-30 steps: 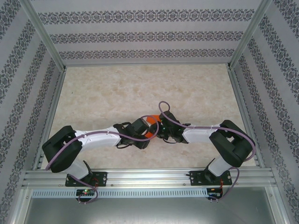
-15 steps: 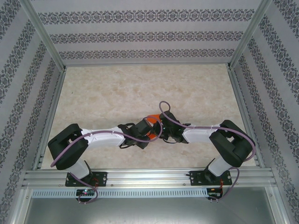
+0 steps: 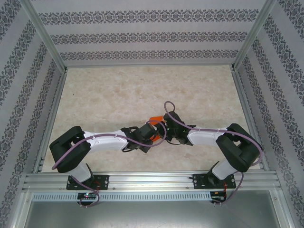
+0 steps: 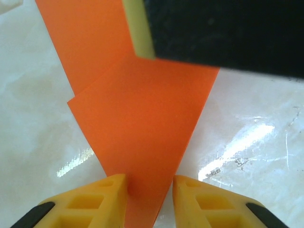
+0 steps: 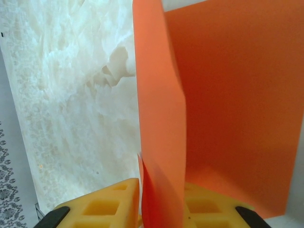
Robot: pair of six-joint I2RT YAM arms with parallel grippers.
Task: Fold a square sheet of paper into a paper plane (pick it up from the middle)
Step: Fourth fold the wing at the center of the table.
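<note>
Paper sheet (image 4: 142,118), bright orange and partly folded to a taper, lies on the marbled table (image 4: 33,123). Its narrow end sits between the yellow fingers of the left gripper (image 4: 149,183), which stand slightly apart and pinch nothing. Beyond those jaws, a pad (image 4: 141,28) of the right gripper (image 5: 161,187) sits over the sheet's far part. An upright flap rises between the right gripper's close-set fingers; whether they clamp it I cannot tell.

Bright even light, glare streaks on the glossy tabletop (image 4: 247,137)
</note>
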